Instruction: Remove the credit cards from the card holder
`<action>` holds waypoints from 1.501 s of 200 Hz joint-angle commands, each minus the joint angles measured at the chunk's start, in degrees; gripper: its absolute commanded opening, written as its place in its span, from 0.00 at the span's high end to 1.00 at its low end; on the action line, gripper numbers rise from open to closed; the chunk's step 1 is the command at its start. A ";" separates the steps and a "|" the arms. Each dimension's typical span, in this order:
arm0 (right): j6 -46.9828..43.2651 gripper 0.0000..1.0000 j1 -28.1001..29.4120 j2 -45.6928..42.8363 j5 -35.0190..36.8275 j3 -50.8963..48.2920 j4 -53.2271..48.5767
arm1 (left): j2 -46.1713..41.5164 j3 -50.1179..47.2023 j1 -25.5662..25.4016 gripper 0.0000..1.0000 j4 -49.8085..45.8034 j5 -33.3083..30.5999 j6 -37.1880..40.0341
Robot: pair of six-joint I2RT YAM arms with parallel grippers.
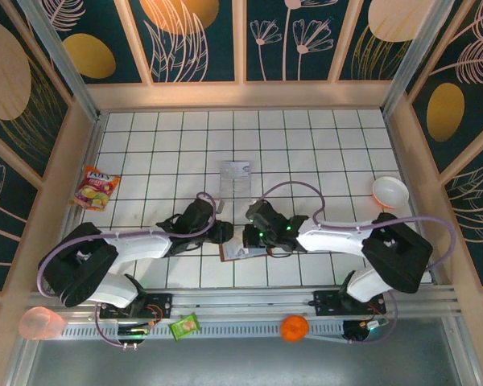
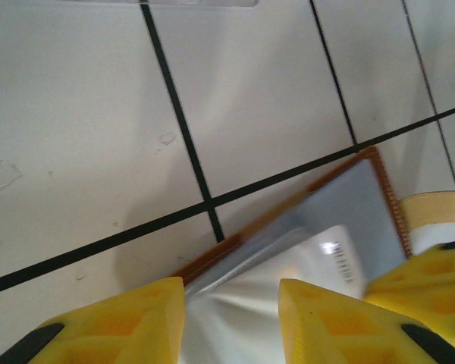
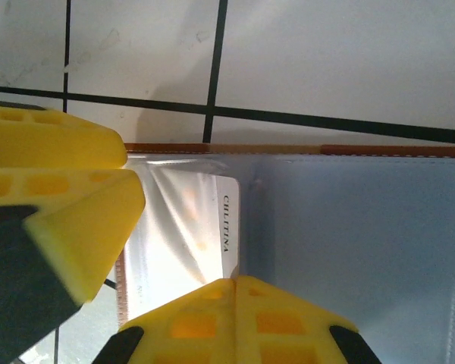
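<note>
White gridded desk (image 1: 306, 145) inside a floral-panelled booth. Top view: brown card holder (image 1: 241, 250) lies open near the front edge, between the two arms. The left tool (image 1: 222, 233) is at its left side and the right tool (image 1: 250, 236) on its far edge. Clear plastic tray (image 1: 236, 178) sits behind it, apart. Snack packet (image 1: 96, 187) far left, white bowl (image 1: 390, 191) far right. Left wrist view: left tool (image 2: 231, 322) has its jaws a narrow gap apart, low over the card holder (image 2: 349, 197), which has grey-blue lining up and a brown rim showing. A pale credit card (image 2: 330, 254) sits under a glossy sleeve just past the fingertips, and nothing is visibly clamped. The yellow right tool (image 2: 417, 292) crowds in at the right. Right wrist view: right tool (image 3: 236, 288) is pinched fully together, tips meeting, moving while closed on the card's inner edge, seemingly gripping it. The credit card (image 3: 189, 227), with printed lettering, is inside its sleeve, and the left tool (image 3: 121, 178) is at its outer side. Judgement: extraction step, apparently no card out yet. The next move probably needs the left tool to get a tip onto the card's exposed edge and close on it. It would then slide the card out along the sleeve. Risk is pinching sleeve plastic instead of the card.
</note>
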 commanded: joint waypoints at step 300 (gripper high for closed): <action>3.90 0.90 -8.48 3.34 -17.17 -9.55 19.49 | 5.59 -3.05 -3.92 0.67 -2.96 -2.76 0.97</action>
